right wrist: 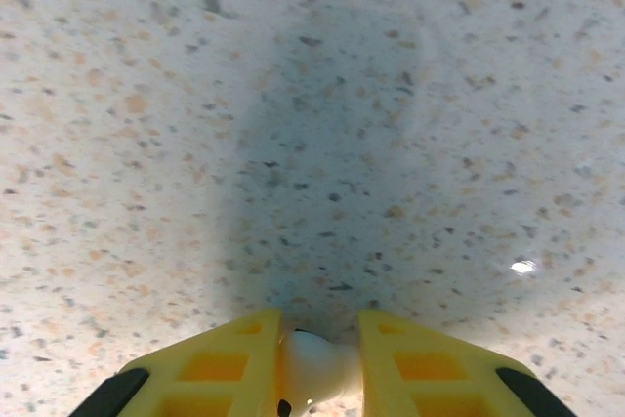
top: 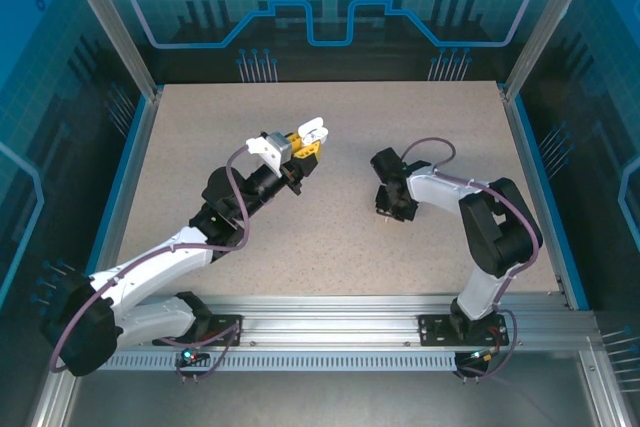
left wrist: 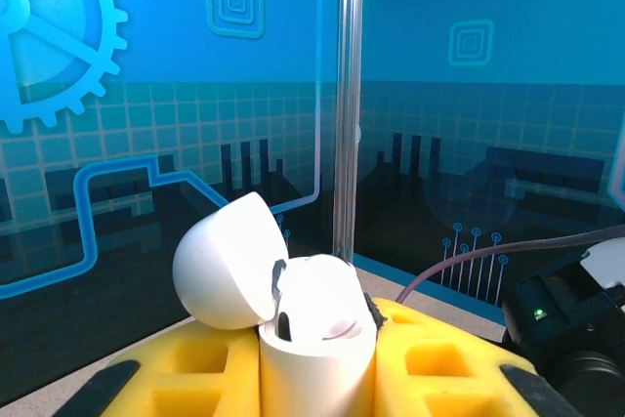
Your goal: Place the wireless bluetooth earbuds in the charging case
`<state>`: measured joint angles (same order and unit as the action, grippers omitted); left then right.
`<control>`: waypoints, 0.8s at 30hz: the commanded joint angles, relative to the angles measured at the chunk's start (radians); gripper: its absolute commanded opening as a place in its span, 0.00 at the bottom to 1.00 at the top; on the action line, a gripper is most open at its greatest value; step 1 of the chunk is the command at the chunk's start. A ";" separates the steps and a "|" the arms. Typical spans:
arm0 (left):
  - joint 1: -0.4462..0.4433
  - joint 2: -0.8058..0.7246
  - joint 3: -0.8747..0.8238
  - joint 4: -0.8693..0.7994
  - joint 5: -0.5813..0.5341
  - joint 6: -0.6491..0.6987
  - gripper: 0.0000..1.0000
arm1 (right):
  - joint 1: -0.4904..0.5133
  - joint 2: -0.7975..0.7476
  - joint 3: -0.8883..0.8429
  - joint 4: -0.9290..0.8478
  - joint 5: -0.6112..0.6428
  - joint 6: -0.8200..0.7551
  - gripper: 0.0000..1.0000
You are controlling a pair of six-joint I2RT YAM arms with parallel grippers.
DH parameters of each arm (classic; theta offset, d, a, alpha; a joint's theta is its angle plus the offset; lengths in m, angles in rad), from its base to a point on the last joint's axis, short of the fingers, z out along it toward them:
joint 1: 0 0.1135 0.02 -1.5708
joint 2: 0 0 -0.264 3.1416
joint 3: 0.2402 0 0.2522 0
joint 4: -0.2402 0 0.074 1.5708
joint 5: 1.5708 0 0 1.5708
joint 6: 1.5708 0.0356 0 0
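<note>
A white earbud [right wrist: 317,366] lies on the worktop between the part-open fingers of my right claw [right wrist: 319,339], while my left claw [left wrist: 317,383] clamps the charging case [left wrist: 314,314], lid [left wrist: 225,261] open, raised well apart to its left, so this bud is not yet picked up.

The left gripper [top: 313,137] hangs above the table [top: 330,247], a little left of its middle. The case [left wrist: 317,344] stands upright between its fingers [left wrist: 439,363], which press it from both sides. The lid [left wrist: 220,261] is hinged open and tips to the left in the left wrist view. A post [left wrist: 347,95] rises behind the case. The right gripper [top: 394,211] is to the right of the left gripper and nearer the bases, pointing down, close over the table. A bud [right wrist: 314,363] sits between its fingers [right wrist: 229,358], not yet gripped.
</note>
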<state>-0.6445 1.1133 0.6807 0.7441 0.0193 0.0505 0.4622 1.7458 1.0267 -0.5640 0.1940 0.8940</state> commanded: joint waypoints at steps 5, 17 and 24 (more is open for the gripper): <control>-0.005 0.008 0.009 0.029 0.010 -0.014 0.00 | 0.020 -0.057 -0.014 0.046 -0.021 0.010 0.23; -0.005 0.000 0.013 0.021 0.012 0.008 0.00 | 0.017 -0.254 0.023 0.053 -0.023 -0.046 0.23; -0.006 0.012 0.026 0.023 0.040 0.021 0.00 | 0.009 -0.410 0.201 0.026 -0.047 -0.137 0.24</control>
<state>-0.6445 1.1194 0.6811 0.7433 0.0284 0.0544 0.4721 1.3937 1.1397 -0.5293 0.1638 0.8185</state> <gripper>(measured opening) 0.233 0.241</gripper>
